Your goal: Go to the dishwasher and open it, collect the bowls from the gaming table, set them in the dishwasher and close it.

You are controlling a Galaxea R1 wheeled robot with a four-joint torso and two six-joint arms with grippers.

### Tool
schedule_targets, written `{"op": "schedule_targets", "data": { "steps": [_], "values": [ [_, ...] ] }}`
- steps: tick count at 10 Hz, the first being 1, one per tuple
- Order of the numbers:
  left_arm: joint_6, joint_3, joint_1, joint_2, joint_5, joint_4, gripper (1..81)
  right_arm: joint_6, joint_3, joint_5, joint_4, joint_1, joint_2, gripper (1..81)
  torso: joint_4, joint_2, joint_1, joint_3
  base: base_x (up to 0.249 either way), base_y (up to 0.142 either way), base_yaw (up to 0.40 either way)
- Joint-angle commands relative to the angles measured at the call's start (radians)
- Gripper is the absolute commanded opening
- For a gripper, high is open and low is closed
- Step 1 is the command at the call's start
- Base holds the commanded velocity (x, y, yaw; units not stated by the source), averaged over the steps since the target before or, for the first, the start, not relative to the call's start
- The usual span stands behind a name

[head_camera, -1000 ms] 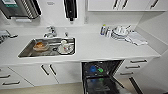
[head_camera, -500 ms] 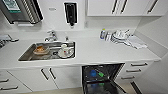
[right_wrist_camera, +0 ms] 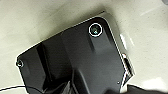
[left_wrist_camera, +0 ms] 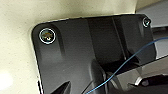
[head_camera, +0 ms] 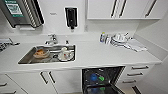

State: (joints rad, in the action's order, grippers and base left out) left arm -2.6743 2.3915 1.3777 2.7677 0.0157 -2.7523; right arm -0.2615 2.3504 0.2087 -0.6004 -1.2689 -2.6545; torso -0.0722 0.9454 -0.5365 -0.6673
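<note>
Though both wrist views look past the robot's dark plates onto pale floor, neither shows fingers, so I cannot tell whether the left or right gripper is apart or together, nor whether either holds anything. From the head view, going left to right: a grey machine [head_camera: 21, 12] hangs on the wall at the far left, cut off by the frame. Below it the white counter [head_camera: 100, 55] runs the width of the view, with a steel sink [head_camera: 27, 58] set into it. Inside the sink lie a brownish dish [head_camera: 41, 53] and a white plate [head_camera: 65, 55] carrying something pale; what exactly is too blurred to say. A tap [head_camera: 52, 39] stands behind the sink, and a black dispenser [head_camera: 71, 17] is fixed to the wall above. Further right, small bottles [head_camera: 103, 38] and a stack of white crockery [head_camera: 119, 38] sit at the back of the counter, beside a cloth [head_camera: 136, 45]. Under the counter, right of the white cabinet doors [head_camera: 47, 80], the dishwasher [head_camera: 110, 73] stands open, its dark inside showing a blue bowl [head_camera: 93, 77] and a green item [head_camera: 101, 78] just beside it; the lowered door is cut off by the frame's edge, with blurred blue and green shapes on it. Drawers [head_camera: 138, 72] flank it on the right.
</note>
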Motion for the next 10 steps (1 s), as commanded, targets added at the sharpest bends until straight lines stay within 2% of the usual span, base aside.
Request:
{"op": "schedule_targets", "data": {
  "steps": [1, 4, 5, 6, 10],
  "values": [
    [-0.006, -0.317, -0.021, -0.204, -0.091, 0.0, 81.1, -0.004, 0.007, 0.081, -0.013, 0.058, 0.028, 81.1, 0.0, 0.097, -0.063, 0.0, 0.0, 0.0, 0.0],
    [-0.01, -0.46, -0.027, -0.336, -0.134, 0.0, 81.1, -0.004, 0.007, 0.081, -0.013, 0.064, 0.02, 81.1, 0.0, 0.2, -0.127, 0.0, 0.0, 0.0, 0.0],
    [-0.01, -0.524, -0.03, -0.386, -0.155, 0.0, 81.1, -0.004, 0.009, 0.081, -0.015, 0.067, 0.02, 81.1, 0.0, 0.134, -0.084, 0.001, 0.0, 0.0, 0.0],
    [-0.01, -0.577, -0.031, -0.428, -0.181, 0.0, 81.1, -0.004, 0.007, 0.081, -0.016, 0.071, 0.017, 81.1, 0.0, 0.155, -0.097, 0.001, 0.0, 0.0, 0.0],
    [-0.012, -0.725, -0.033, -0.574, -0.22, 0.0, 81.1, -0.001, 0.013, 0.081, -0.021, 0.102, -0.006, 81.1, 0.0, 0.165, -0.104, 0.001, 0.0, 0.0, 0.0]
  ]
}}
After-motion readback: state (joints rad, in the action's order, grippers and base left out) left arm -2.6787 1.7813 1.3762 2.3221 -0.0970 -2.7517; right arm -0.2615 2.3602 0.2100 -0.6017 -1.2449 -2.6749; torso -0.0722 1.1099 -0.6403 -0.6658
